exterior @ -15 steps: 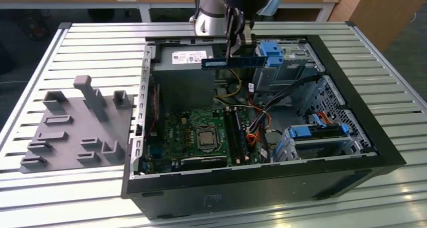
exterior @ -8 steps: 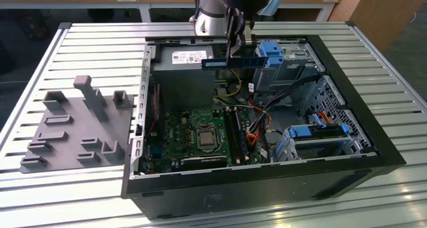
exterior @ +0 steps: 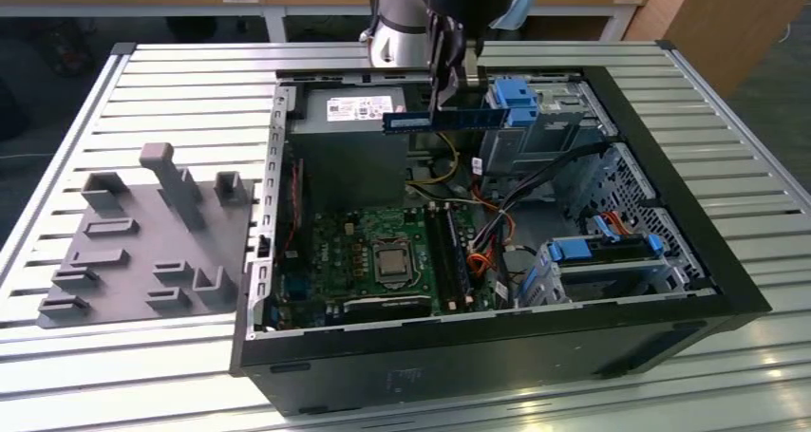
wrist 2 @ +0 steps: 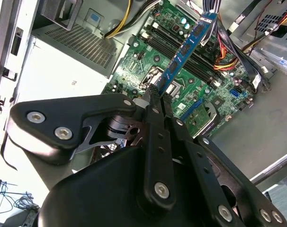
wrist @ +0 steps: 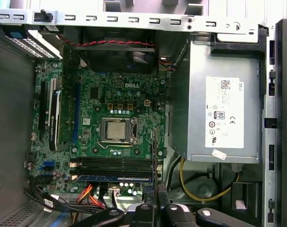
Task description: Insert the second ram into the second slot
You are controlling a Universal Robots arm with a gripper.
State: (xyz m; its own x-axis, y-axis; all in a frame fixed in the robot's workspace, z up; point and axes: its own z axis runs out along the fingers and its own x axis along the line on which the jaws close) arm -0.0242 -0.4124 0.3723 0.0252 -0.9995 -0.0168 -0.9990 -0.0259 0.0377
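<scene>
My gripper (exterior: pixel 453 105) hangs above the far end of the open computer case (exterior: pixel 633 318), shut on the second ram (exterior: pixel 408 122). It is a thin blue circuit-board stick, held level and well above the motherboard (exterior: pixel 342 252). In the second wrist view the fingertips (wrist 2: pixel 154 96) pinch the ram near the middle of its length (wrist 2: pixel 187 47), which reaches out over the board. In the first wrist view the ram (wrist: pixel 155 156) shows edge-on, crossing the bank of memory slots (wrist: pixel 117 164). A blue strip (wrist: pixel 115 178) runs along the bank's outer slot; I cannot tell which slot is the second slot.
The case lies on a slatted metal table (exterior: pixel 152 90). The grey power supply (exterior: pixel 348 109) sits just beside the gripper. Blue drive-bay latches (exterior: pixel 514 100) and coloured cables (exterior: pixel 488 256) crowd the exterior view's right. A grey fixture block (exterior: pixel 140 233) stands at its left.
</scene>
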